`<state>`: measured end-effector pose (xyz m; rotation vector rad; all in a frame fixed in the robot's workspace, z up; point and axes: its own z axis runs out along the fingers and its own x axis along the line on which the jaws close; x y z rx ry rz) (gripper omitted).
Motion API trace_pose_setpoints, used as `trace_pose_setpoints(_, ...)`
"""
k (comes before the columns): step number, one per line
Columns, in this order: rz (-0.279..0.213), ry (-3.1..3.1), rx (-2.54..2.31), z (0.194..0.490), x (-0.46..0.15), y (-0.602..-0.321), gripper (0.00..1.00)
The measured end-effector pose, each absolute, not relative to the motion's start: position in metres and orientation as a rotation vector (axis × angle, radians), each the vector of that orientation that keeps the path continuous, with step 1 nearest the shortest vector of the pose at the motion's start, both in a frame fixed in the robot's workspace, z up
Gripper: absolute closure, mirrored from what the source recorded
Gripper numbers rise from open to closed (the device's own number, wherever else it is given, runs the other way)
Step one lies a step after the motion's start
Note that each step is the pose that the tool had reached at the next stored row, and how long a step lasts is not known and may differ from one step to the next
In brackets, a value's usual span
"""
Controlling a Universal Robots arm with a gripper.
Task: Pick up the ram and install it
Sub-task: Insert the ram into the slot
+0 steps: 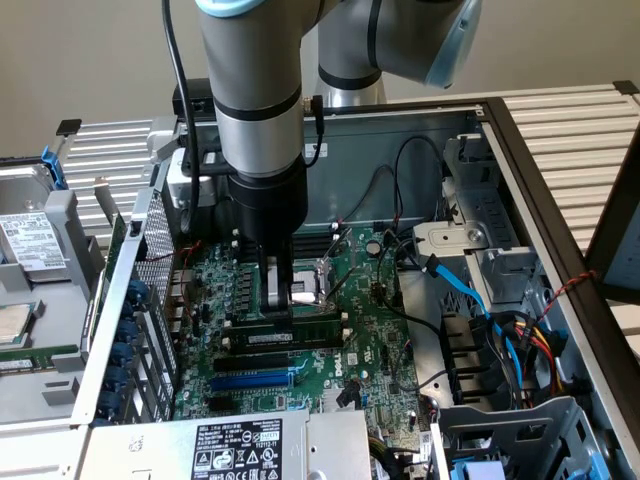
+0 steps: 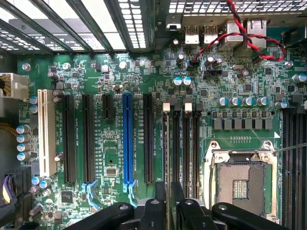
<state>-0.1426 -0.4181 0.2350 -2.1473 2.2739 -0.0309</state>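
Slatted metal tabletop carries an open computer case, its motherboard facing up. Near the board's middle, just beside the CPU socket, the ram lies lengthwise along the black memory slots, apparently standing in one. The gripper is down at the stick's upper edge; I cannot tell whether it clamps the stick or only meets it. If the stick's notch is off or one end rides high, downward force could bend it, leave it half-seated, or carry the tool onto the exposed socket.
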Motion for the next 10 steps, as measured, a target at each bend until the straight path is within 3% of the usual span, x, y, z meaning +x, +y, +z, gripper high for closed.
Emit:
trace_pose_setpoints(4,-0.031,2.274,-2.147,0.2351,-0.1426,-0.4181,0.82)
trace_pose_setpoints(5,-0.031,2.274,-2.147,0.2351,-0.1426,-0.4181,0.89)
trace_pose_setpoints(10,-0.031,2.274,-2.148,0.2353,-0.1419,-0.4181,0.89)
